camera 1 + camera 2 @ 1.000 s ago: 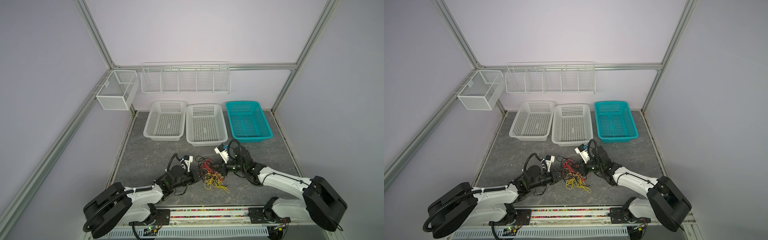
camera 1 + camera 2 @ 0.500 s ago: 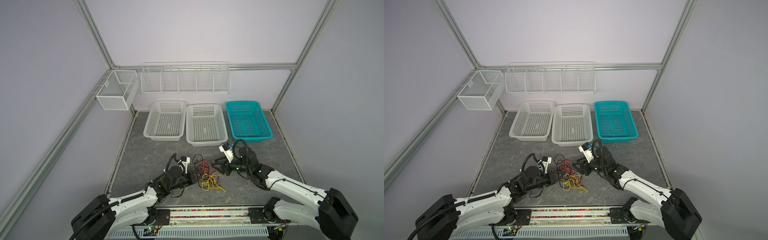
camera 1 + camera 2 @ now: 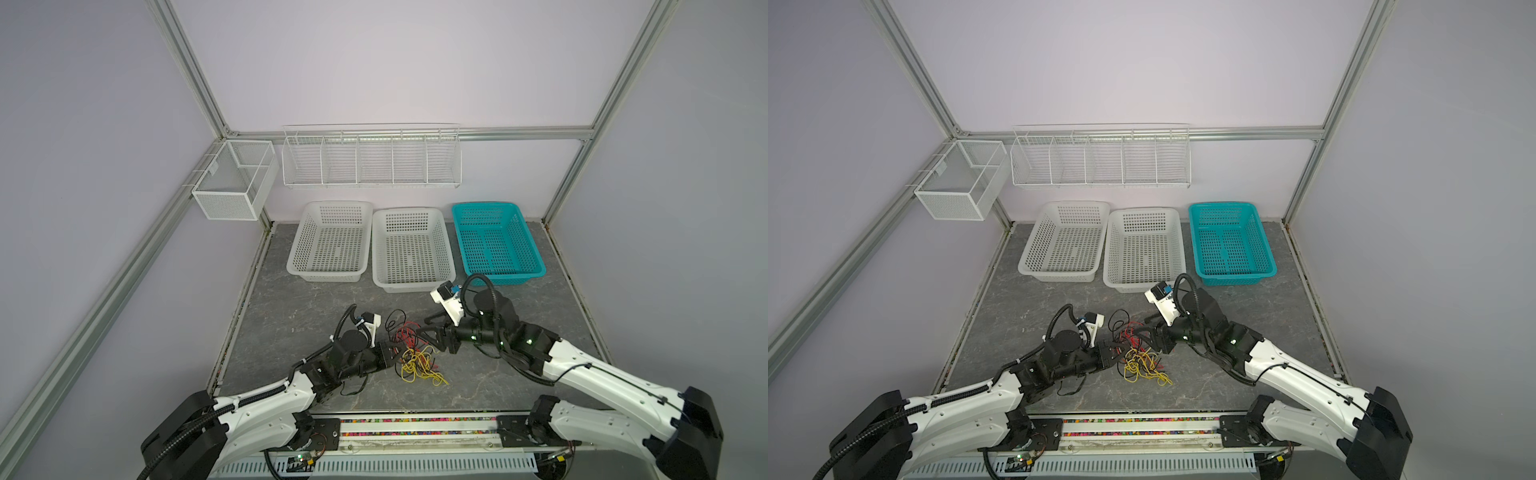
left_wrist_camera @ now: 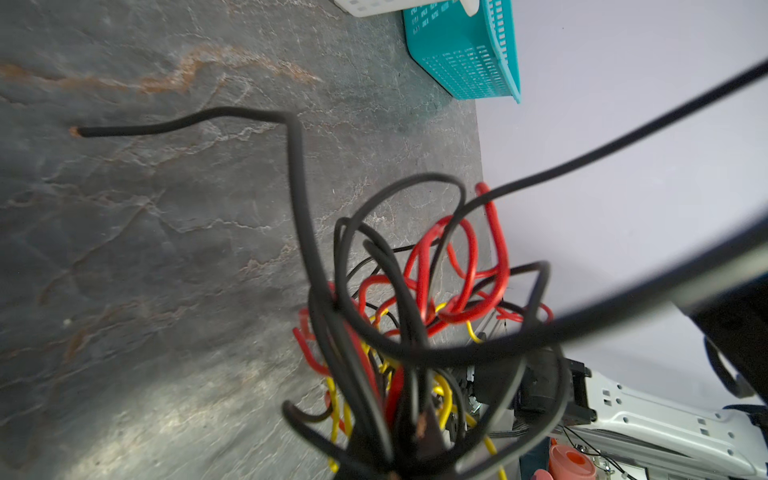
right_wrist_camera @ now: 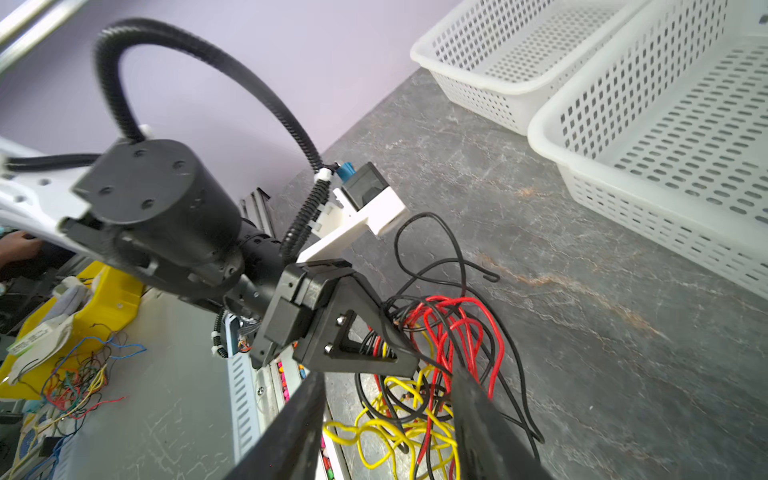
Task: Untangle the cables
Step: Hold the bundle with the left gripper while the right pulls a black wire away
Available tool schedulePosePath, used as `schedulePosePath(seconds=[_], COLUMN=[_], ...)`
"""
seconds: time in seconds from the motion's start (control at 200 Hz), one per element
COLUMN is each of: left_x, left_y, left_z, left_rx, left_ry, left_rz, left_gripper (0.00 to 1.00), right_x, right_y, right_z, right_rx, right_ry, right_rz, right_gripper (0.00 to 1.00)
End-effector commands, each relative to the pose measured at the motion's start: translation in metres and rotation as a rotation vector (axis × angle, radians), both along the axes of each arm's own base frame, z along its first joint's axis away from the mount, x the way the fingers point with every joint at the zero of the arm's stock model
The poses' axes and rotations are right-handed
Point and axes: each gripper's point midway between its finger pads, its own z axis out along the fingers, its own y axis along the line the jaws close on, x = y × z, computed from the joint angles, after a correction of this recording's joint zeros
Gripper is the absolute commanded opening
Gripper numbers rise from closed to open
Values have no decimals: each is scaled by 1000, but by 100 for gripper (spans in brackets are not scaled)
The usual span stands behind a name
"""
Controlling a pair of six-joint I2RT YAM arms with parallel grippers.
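Plainly, the job is sitting near its start. In both top views the cables (image 3: 413,357) are lying as one knot of black, red and yellow on the grey table (image 3: 291,316), near its front edge and well apart from the row of baskets (image 3: 415,285) at the back. The left gripper (image 3: 392,351) is pressing into the knot's left side. The right gripper (image 3: 430,334) is hovering at the knot's right side.

In the left wrist view the cables (image 4: 419,291) are crowding the lens. Red loops are threading through black ones and yellow is showing underneath. One black end (image 4: 83,132) is sticking out free over the table (image 4: 166,249). The claw itself is showing too blurred here to read.

In the right wrist view the left gripper (image 5: 386,332) is clamping tight on a bunch of black and red strands. The right gripper (image 5: 386,382) is gripping nothing; its jaws are standing apart, with the cables (image 5: 453,332) showing beyond them.

Judging from this, no colour is lying clear of the others yet. Almost all the separating is waiting to be done, with one side anchored and the other ready to pick a strand.
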Motion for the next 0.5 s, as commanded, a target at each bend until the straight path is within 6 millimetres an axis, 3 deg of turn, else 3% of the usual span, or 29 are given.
schedulePosePath(seconds=[0.0, 0.16, 0.195, 0.36, 0.495], left_x=[3, -2, -3, -6, -9], left_y=[-8, -8, -7, -8, -9], left_z=[25, 28, 28, 29, 29], left_rx=[-41, -45, -46, -57, -61], left_ry=[-62, -74, -76, -81, -84], left_rz=[-29, -55, -59, -81, -96], left_gripper=[0, 0, 0, 0, 0], right_x=[17, 38, 46, 58, 61], right_y=[0, 13, 20, 41, 51], right_z=[-24, -32, -19, -18, -15], right_rx=[-125, -150, -124, -99, -61], right_ry=[42, 31, 11, 21, 31], right_rz=[-89, -129, -135, -124, -119], right_gripper=[48, 46, 46, 42, 23])
